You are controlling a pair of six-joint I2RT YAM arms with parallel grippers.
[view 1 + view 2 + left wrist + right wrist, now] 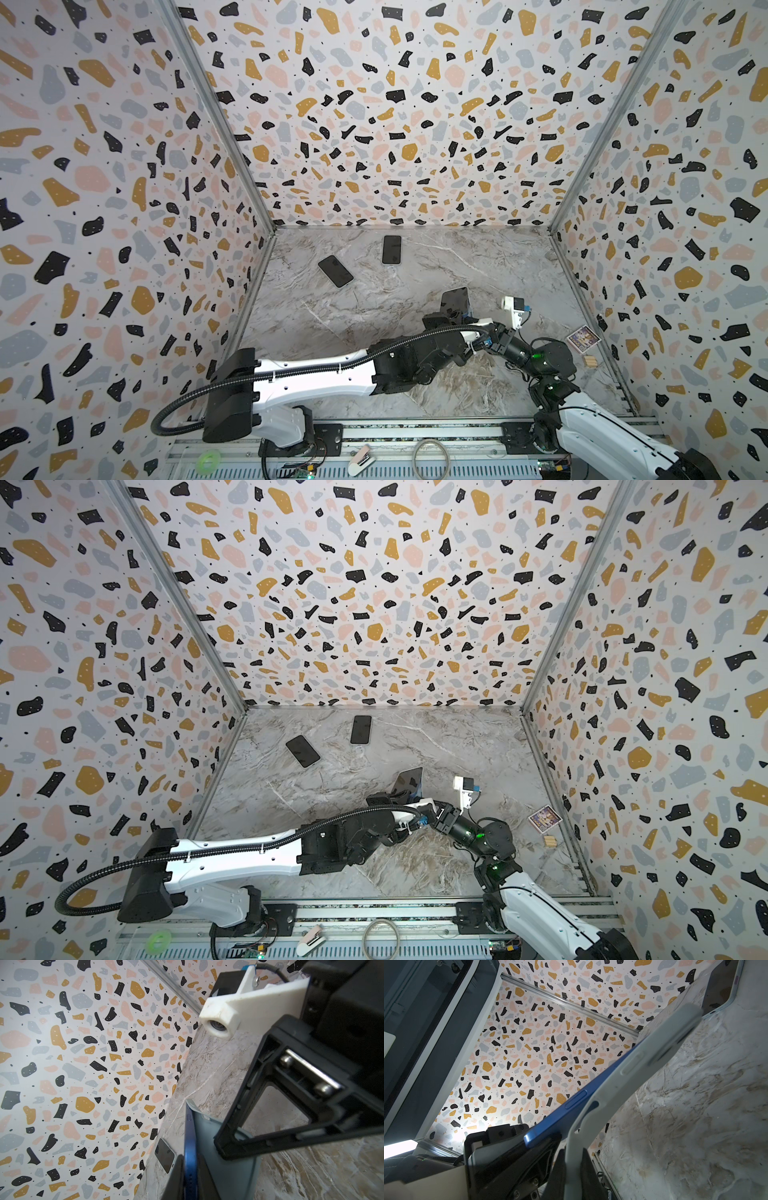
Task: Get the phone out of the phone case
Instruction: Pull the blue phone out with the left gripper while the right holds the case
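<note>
On the left part of the worktop (316, 316), well apart from the arms, two other phones lie flat with dark screens, one slanted (336, 271) and one straight (392, 249). More to the right, both arms meet at the phone (454, 301). It is held tilted up above the worktop, its dark screen visible in both top views, and it is partly inside the case.

The left hand (190, 1180) is clenched on the phone near one lower corner. Its two dark fingers (174, 1178) press the front and the back, with the blue metal edge between them. The phone is stiff, smooth and probably slippery, and its glass can break. So I think a firm hold on the flat faces near the freed corner is right.

The case (643, 1059) is pale grey, soft and easy to bend. In the right wrist view its wall curves away from the blue side, while its far end seems to be around the phone. The right hand (573, 1176) is clenched on this peeled wall of the case. I judge that a slow pull is best, because a soft case can let go suddenly and the phone could fall.

At the far right, a small picture card (583, 338) lies near the wall.
</note>
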